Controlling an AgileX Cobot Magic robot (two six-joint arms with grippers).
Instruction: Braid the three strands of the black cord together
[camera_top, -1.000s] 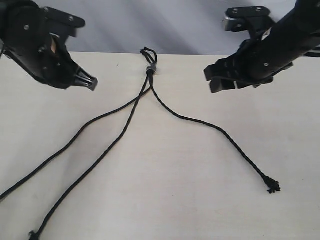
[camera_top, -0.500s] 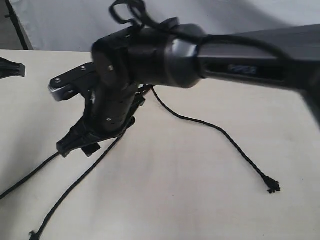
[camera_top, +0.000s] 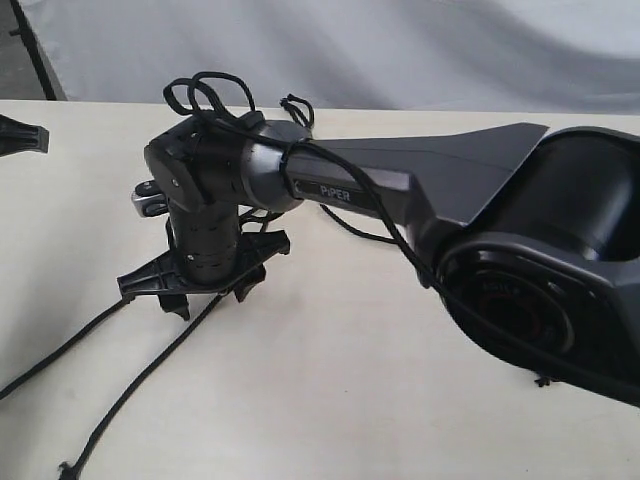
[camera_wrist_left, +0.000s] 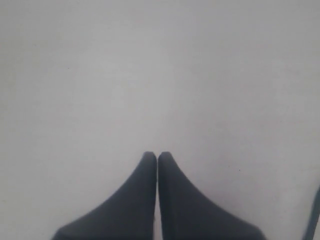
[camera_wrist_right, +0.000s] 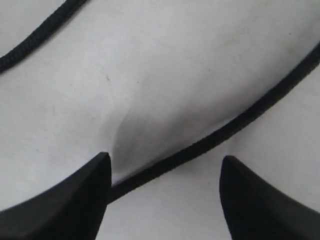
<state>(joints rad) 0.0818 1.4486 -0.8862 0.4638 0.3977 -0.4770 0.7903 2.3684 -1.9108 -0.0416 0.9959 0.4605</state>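
The black cord lies on the pale table (camera_top: 330, 400); its short end loops (camera_top: 296, 106) show at the back, while the band is hidden behind my right arm. Two strands run toward the front left: one (camera_top: 60, 350) and another (camera_top: 130, 395). The third strand (camera_top: 352, 231) is mostly covered by the arm. My right gripper (camera_top: 208, 292) reaches across to the left and points down, open, straddling one strand (camera_wrist_right: 215, 137) that passes between its fingertips (camera_wrist_right: 102, 165) close to one of them; another strand (camera_wrist_right: 35, 37) lies beside. My left gripper (camera_wrist_left: 157, 156) (camera_top: 20, 135) is shut and empty at the far left edge.
My right arm's big base joint (camera_top: 540, 290) fills the right side of the exterior view. Its looped black cables (camera_top: 205, 92) stick up above the wrist. A grey backdrop (camera_top: 400, 50) rises behind the table's far edge.
My right arm has swung from the right side across the cord to the left and come down over the left strands. My left gripper has drawn back to the left edge.
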